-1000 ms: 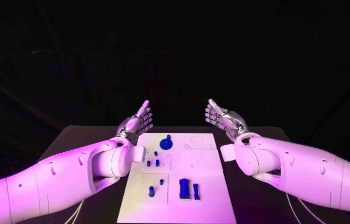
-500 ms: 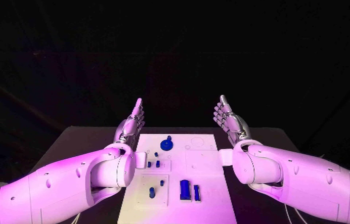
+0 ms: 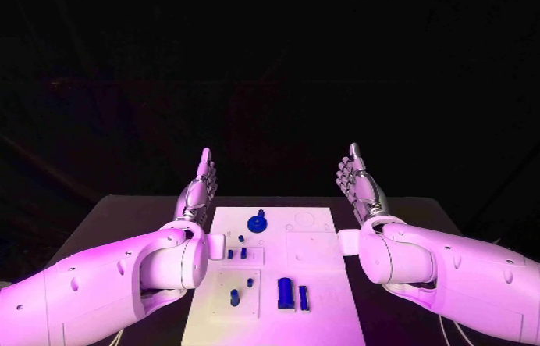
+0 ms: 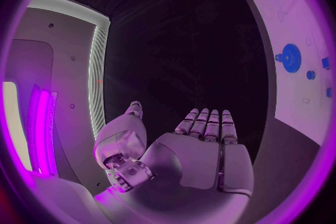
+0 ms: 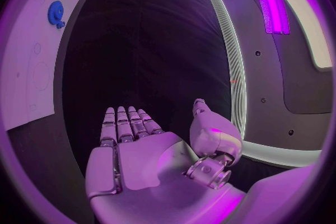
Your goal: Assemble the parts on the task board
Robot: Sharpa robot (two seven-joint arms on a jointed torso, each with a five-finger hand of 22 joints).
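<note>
Head view: the black table (image 3: pixel 124 213) carries the white task board (image 3: pixel 310 283) at its middle, lying between the two arms. The left hand (image 3: pixel 198 190) and the right hand (image 3: pixel 360 186) are both raised above the board's far end, palms facing each other, fingers straight and close together, holding nothing. On the board a blue gear-shaped part (image 3: pixel 257 222) stands near the far edge, two blue blocks (image 3: pixel 293 293) lie nearer the robot, and small blue pegs (image 3: pixel 236 251) sit between.
</note>
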